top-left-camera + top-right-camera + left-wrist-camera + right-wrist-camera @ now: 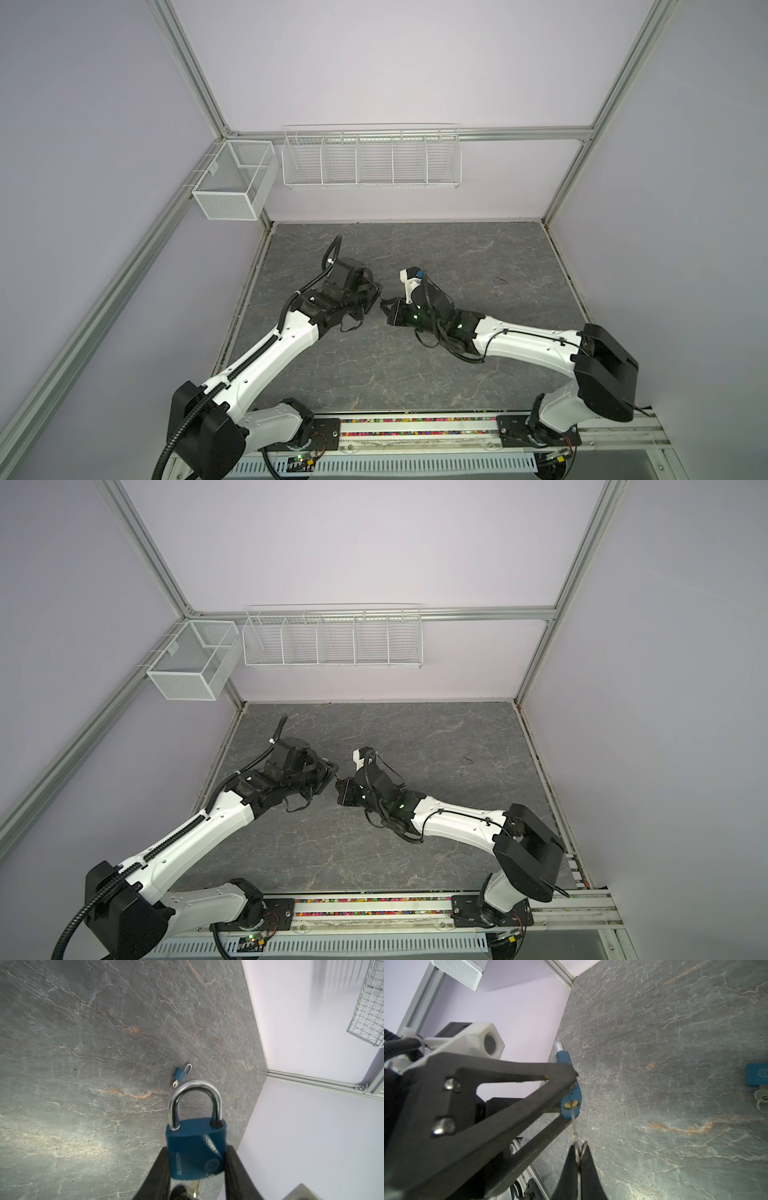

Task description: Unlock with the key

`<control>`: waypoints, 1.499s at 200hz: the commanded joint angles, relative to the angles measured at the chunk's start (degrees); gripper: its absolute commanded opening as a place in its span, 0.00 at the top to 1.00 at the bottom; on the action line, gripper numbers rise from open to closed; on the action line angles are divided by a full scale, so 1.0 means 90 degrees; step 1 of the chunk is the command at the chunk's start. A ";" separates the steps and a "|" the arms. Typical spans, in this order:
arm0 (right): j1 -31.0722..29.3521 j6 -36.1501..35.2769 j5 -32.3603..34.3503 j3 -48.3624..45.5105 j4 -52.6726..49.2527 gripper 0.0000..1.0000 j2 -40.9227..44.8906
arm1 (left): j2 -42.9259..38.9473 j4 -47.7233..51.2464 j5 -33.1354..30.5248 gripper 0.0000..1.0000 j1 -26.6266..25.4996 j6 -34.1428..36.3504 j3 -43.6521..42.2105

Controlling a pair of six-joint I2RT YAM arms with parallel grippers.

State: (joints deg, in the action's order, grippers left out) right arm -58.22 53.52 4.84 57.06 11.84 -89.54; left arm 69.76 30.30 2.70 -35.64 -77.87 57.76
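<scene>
A blue padlock (194,1147) with a silver shackle (195,1086), shown closed, is held above the grey table, and my left gripper (197,1159) is shut on its body. In the right wrist view the padlock (572,1098) shows its brass keyhole end. The thin silver key (573,1121) runs into that keyhole. My right gripper (579,1148) is shut on the key's head. In both top views the left gripper (373,296) (331,773) and the right gripper (385,305) (340,786) meet tip to tip mid-table, and the padlock is hidden between them.
A second, smaller blue padlock (180,1073) (757,1077) lies on the table with its shackle open and a key (762,1098) in it. A white wire rack (371,160) hangs on the back wall and a mesh box (235,180) on the left wall. A dark mark (500,279) is on the table.
</scene>
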 commanded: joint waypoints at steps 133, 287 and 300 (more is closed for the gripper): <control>0.0542 -0.0371 -0.0918 0.0437 -0.0003 0.94 0.0493 | -0.0133 0.1267 -0.0107 1.00 -0.0408 0.0886 0.0279; -0.0230 -0.0696 0.0160 0.0115 0.1045 0.94 0.0444 | -0.0560 0.0465 -0.0336 1.00 -0.0698 -0.0389 -0.0060; -0.0234 -0.0843 -0.0192 0.0441 0.0743 0.94 0.0335 | -0.0541 0.0415 -0.0398 1.00 -0.0713 -0.0358 -0.0091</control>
State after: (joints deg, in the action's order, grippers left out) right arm -60.73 49.52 7.90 54.76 13.78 -86.04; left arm 64.93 31.62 -3.40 -40.14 -82.19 56.16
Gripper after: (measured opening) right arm 0.063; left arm 0.340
